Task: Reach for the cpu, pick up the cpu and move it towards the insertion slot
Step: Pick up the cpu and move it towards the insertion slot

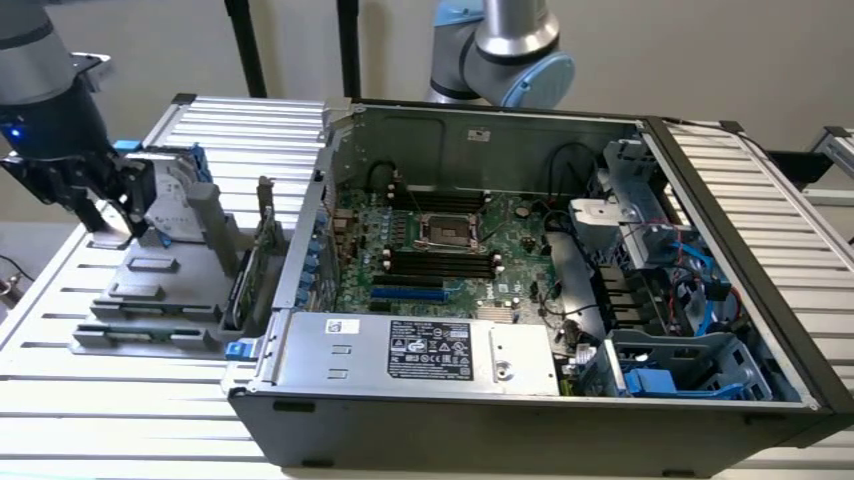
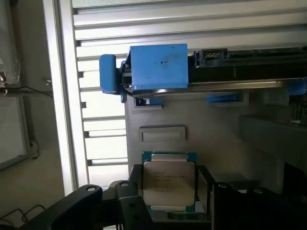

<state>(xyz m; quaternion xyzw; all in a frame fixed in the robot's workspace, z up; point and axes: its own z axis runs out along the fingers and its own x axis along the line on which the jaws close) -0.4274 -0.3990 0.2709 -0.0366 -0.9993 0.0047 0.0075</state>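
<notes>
The cpu (image 2: 169, 184), a small silvery-white square chip, is held in the air above the grey fixture (image 1: 154, 300) at the exterior view's left. My gripper (image 1: 118, 222) (image 2: 169, 207) is raised above that fixture. Its dark fingers (image 2: 135, 201) press against the chip's two opposite edges, so it is shut on the cpu. The chip is already lifted off the fixture. The insertion slot (image 1: 447, 232), a shiny metal frame with a dark centre, sits on the green board inside the open computer case, well to the exterior view's right of the gripper.
An upright silver hard drive with blue rails (image 1: 171, 205) stands right beside the gripper; its blue rail end (image 2: 158, 67) shows in the wrist view. The case wall (image 1: 310, 230) rises between fixture and board. Black memory slots (image 1: 430, 265) flank the socket. A second arm (image 1: 501, 50) stands behind.
</notes>
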